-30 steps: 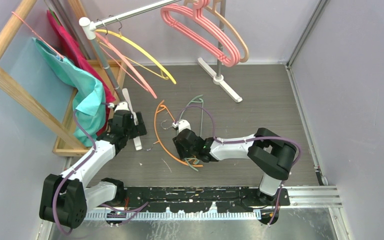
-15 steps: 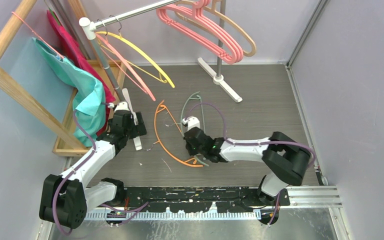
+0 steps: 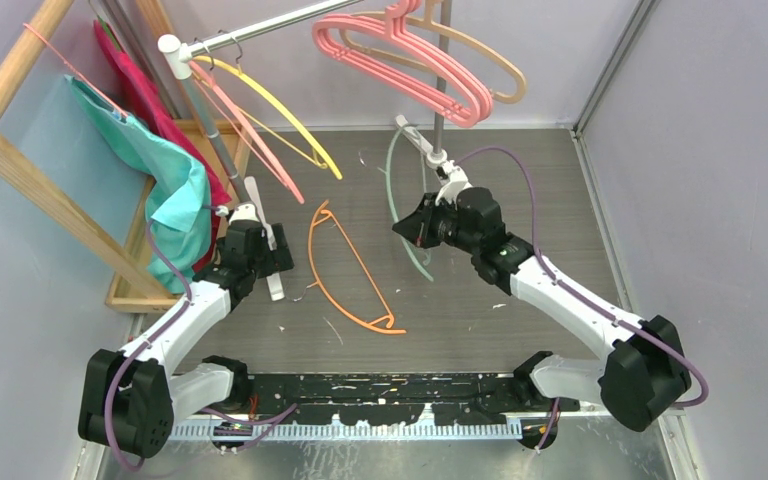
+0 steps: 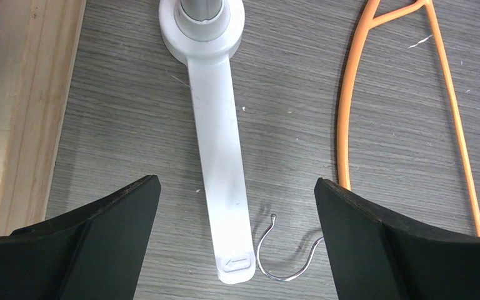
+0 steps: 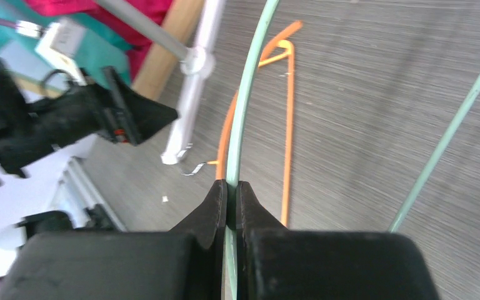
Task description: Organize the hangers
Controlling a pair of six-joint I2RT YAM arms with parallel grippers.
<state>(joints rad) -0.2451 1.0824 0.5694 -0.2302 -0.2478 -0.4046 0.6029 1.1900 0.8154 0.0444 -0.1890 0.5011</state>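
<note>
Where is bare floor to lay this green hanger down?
Bare floor: between the right tool, shut on the green hanger, and the right wall; also nearer, between the orange hanger and the right arm. Crowded: left side, around the white stand foot, the open left tool and the wooden rack.

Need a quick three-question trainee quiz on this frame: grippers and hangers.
1. True or false: the right gripper is shut on the grey-green hanger.
2. Fill in: the left gripper holds nothing; its jaws stand ____.
3. Where is the orange hanger?
A. in the left gripper
B. lying flat on the table
C. in the right gripper

Key: 1 true; 2 open; 3 B.
</note>
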